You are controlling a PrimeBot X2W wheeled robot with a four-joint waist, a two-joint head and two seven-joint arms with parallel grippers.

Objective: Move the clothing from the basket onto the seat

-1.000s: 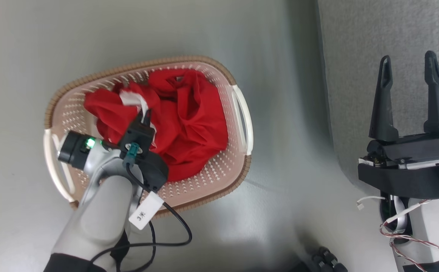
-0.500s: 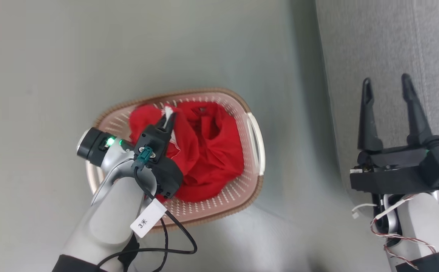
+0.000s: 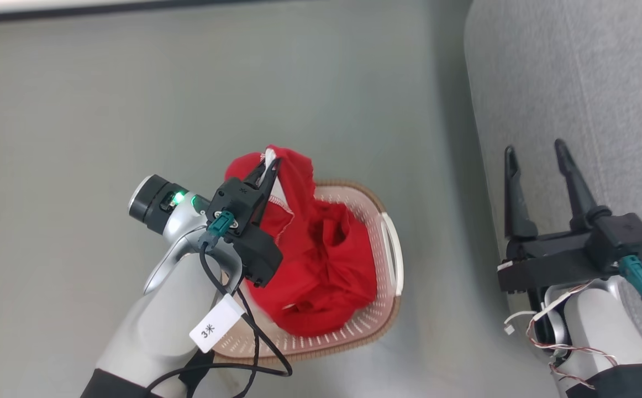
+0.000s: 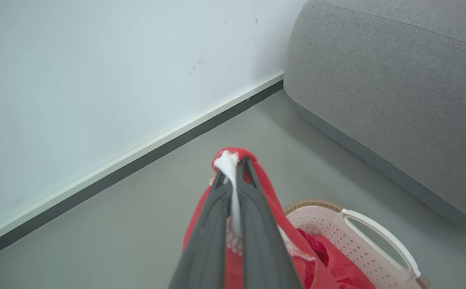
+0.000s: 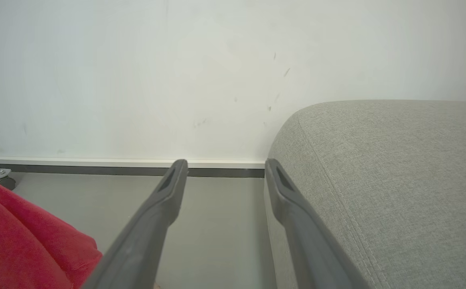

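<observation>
Grey floor [image 3: 78, 110]; left tool [image 3: 272, 165] clamps the clothing [image 3: 332, 260]; right tool [image 3: 535, 146] gapes; tag [image 3: 216, 323] reads "3米".

The room light is soft, even and bright in all my feeds, with no hard glare. On the head view a broad dim shadow lies on the floor [image 3: 442, 166] left of the right gripper's fingers [image 3: 514, 193], along the seat [image 3: 575, 83]. The wall [image 4: 76, 80] beyond the left gripper's fingers [image 4: 209, 241] looks washed pale. Those fingers are out of focus near the lens, as is the clothing [image 4: 270, 196] around them.
</observation>
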